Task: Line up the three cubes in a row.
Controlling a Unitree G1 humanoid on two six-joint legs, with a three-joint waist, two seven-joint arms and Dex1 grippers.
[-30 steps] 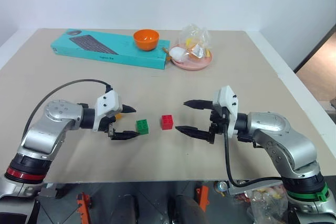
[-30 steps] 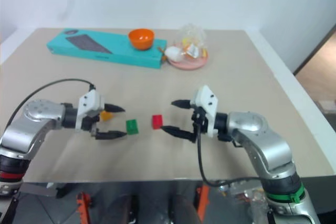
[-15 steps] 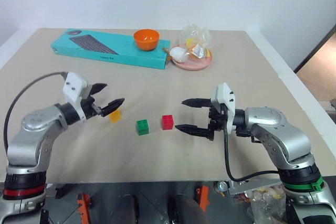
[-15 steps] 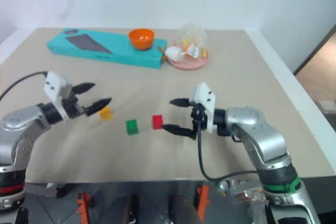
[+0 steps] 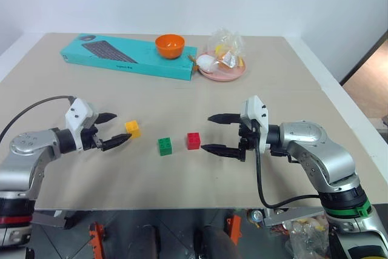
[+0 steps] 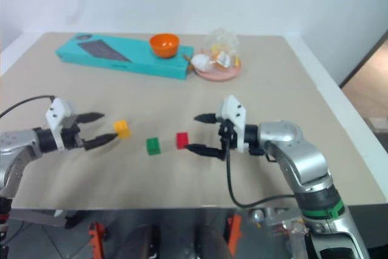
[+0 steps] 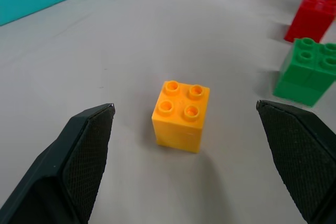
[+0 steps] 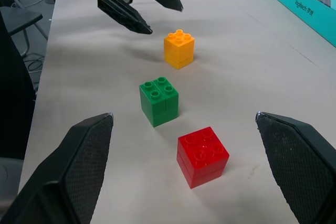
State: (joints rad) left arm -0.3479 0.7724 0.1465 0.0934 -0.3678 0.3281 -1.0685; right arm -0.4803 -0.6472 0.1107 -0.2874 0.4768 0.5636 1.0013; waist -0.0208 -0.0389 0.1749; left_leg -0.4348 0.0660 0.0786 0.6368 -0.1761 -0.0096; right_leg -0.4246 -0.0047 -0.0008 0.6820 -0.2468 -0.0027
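**Three blocks on a table between two open claws**

A beige table (image 5: 182, 101) holds three small studded toy blocks near its front edge. The yellow-orange block (image 5: 133, 128) sits farthest to the robot's left, the green block (image 5: 164, 146) in the middle, and the red block (image 5: 193, 141) to the right. They form a loose, slightly uneven line with gaps between them; none touches another, and the green one lies a little nearer the robot than its neighbours.

The left claw (image 5: 113, 130) hovers just beside the yellow-orange block, fingers spread apart, holding nothing. The right claw (image 5: 213, 133) points toward the red block from the other side, fingers also wide apart and empty.

At the far side of the table lie a teal keyboard box (image 5: 124, 56), an orange bowl (image 5: 169, 45) resting on it, and a pink plate (image 5: 223, 71) carrying a clear wrapped bundle.
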